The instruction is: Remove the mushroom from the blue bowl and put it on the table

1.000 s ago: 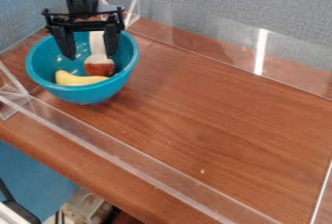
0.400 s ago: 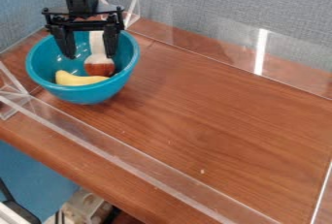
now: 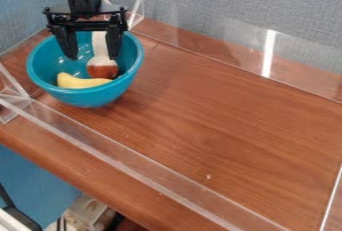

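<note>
Turquoise blue bowl (image 3: 83, 73) sits at the worktop's (image 3: 227, 105) far left corner; the mushroom (image 3: 100, 67) lies inside beside a yellow piece (image 3: 70, 79); the gripper (image 3: 90, 53) hangs over it, jaws spread wide, holding nothing.

**Free room on the table, crowding in the bowl**

The table (image 3: 227, 115) is bare right of the blue bowl (image 3: 83, 93). Clear acrylic walls (image 3: 274, 50) border it. Inside the bowl, 1 yellow piece (image 3: 70, 79) lies just beside the mushroom (image 3: 100, 67).

Upper left of frame: blue bowl (image 3: 83, 83) on table (image 3: 227, 115), holding mushroom (image 3: 100, 68) and yellow piece (image 3: 71, 79). Gripper (image 3: 90, 52) overhead, jaws spread wide around mushroom.
</note>
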Controlling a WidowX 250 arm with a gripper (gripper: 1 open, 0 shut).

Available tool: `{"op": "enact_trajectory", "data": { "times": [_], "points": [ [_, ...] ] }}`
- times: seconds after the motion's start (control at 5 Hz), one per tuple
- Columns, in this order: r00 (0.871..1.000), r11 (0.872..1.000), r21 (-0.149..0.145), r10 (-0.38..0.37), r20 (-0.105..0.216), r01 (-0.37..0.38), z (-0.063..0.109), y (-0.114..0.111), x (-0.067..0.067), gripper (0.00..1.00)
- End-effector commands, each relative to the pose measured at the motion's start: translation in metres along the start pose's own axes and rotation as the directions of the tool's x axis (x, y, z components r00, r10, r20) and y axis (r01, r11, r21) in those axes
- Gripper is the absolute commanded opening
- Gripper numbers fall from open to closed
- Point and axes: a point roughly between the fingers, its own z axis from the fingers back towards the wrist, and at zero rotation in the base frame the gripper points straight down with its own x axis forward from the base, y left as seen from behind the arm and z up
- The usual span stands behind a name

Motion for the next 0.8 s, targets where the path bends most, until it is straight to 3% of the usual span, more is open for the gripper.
{"op": "enact_trajectory", "data": {
  "times": [0.0,0.6],
  "points": [
    [0.996,1.000,0.003,0.020,0.092,-0.020,0.025,0.008,0.006,1.00],
    [0.996,0.999,0.019,0.032,0.086,-0.034,0.012,0.012,0.010,1.00]
  ]
}}
